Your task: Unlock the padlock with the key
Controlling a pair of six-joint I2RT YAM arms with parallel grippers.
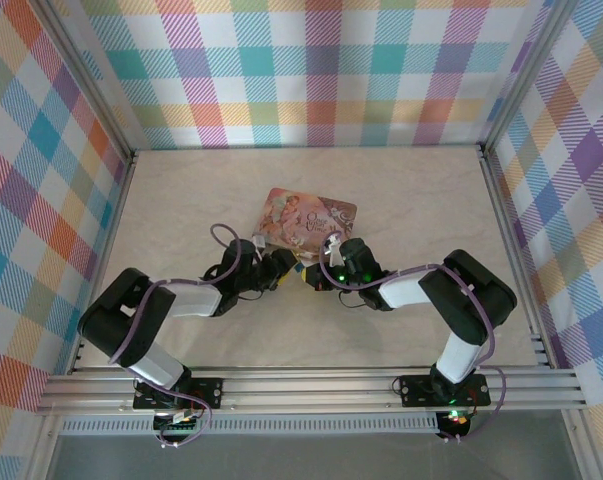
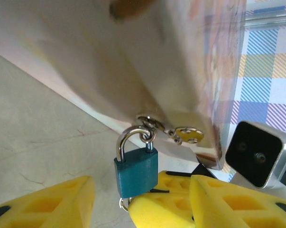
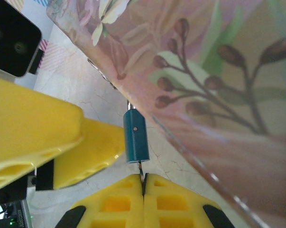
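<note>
Top view: tin (image 1: 311, 215) sits mid-desk (image 1: 431, 200). L pincer (image 1: 281, 268) & R pincer (image 1: 321, 272) meet at tin's near edge.

L wrist view: padlock (image 2: 135, 171) hangs by its shackle (image 2: 126, 140) from the clasp (image 2: 150, 121) on tin's edge, body just below tin. L pincer is abt half open, fingers (image 2: 48, 204) either side of padlock w/ gaps, gripping nothing. The shackle loop thru the clasp reads clearly here. R wrist view gives barely a hint of it.

R wrist view: R pincer is fully closed on key (image 3: 141, 173), blade running up into padlock's underside. That key-to-padlock line is clear here. In L wrist view R pincer's fingers block it.

Handling, as a guess: padlock is prob. light, stiff & smooth, and swings free on the clasp, so turning the key may just spin it. Best hold is the flat body sides below tin, keyhole end left free.
</note>
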